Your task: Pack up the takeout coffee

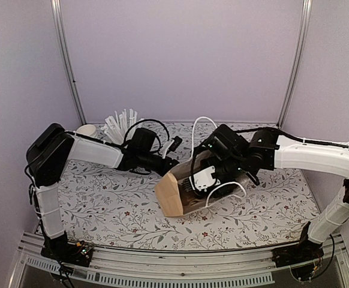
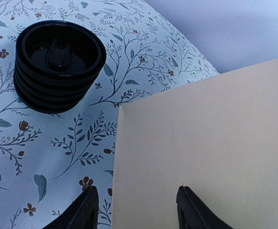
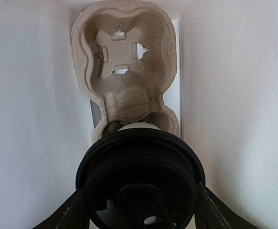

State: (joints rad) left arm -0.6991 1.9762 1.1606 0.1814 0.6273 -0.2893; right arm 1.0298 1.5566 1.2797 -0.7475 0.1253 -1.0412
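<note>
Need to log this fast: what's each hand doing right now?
Left hand: astride the paper bag's edge; grip cannot be told.
Right hand: closed on the takeout coffee.

Left arm (image 1: 93, 150) and right arm (image 1: 309, 153) reach inward; left end effector (image 2: 136, 191) gapes, right end effector (image 3: 140, 193) grips.

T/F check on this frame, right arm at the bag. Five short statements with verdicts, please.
1. The right gripper holds the takeout coffee inside the bag. True.
2. The coffee has no lid. False: it is lidded in black.
3. The far pocket of the pulp carrier holds a cup. False: it is empty.
4. A stack of black lids stands on the table beside the bag. True.
5. The left gripper is inside the bag. False: it is outside, at the bag's edge, jaws apart.
</note>
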